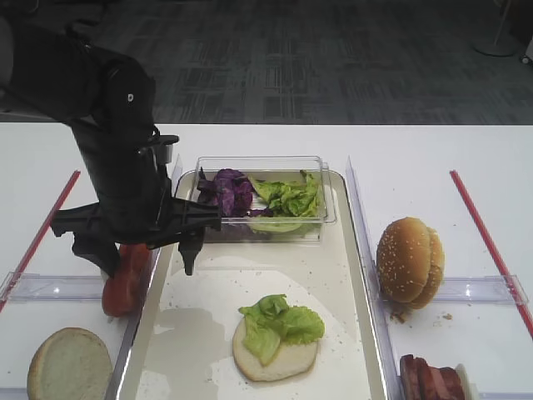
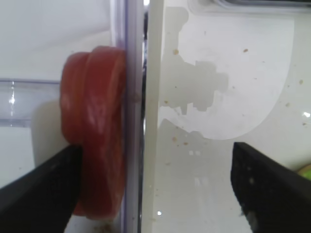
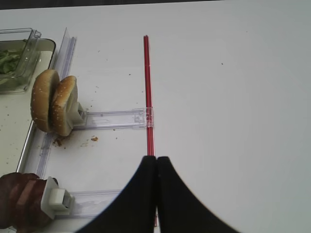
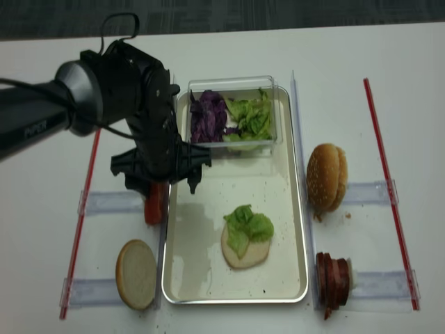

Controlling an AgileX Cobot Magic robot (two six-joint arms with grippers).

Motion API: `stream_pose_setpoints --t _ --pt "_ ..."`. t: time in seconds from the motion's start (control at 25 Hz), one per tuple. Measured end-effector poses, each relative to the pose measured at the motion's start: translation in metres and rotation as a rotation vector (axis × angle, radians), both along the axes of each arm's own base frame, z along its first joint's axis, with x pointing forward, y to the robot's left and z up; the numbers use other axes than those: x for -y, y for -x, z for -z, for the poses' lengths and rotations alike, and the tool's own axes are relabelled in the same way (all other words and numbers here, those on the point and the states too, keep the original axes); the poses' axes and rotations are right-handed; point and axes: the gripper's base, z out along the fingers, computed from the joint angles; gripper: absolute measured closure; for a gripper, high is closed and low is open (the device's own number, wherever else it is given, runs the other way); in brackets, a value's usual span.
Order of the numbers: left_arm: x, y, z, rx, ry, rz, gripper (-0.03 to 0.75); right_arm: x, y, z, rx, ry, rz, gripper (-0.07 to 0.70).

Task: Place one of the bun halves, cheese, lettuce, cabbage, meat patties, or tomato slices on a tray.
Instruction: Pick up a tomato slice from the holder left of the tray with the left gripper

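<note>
Currently left gripper (image 1: 137, 242) spread wide, straddling tray (image 1: 350, 275) left rim; tomato slices (image 1: 123, 279) stand on edge just outside that rim, beneath outer finger. Right gripper (image 3: 156, 160) clenched, empty, far off.

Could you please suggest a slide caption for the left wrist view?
Open left tool straddling the tray edge, one finger beside the upright tomato slices.

Lettuce (image 1: 279, 321) on bun half (image 1: 275, 350) in tray (image 1: 341, 283), tomato slices (image 1: 125, 279) left.
</note>
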Motion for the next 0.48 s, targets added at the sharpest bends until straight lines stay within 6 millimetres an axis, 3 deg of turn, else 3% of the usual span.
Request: stream_pose_setpoints --t 0.2,0.48 --pt "-0.0001 -0.0004 0.0012 -0.004 -0.007 0.002 0.202 0.0 0.0 0.0 0.0 0.0 0.0 0.595" --pt "-0.0017 -0.0006 0.0022 -0.007 -0.027 0.013 0.393 0.0 0.0 0.0 0.0 0.0 0.0 0.595"
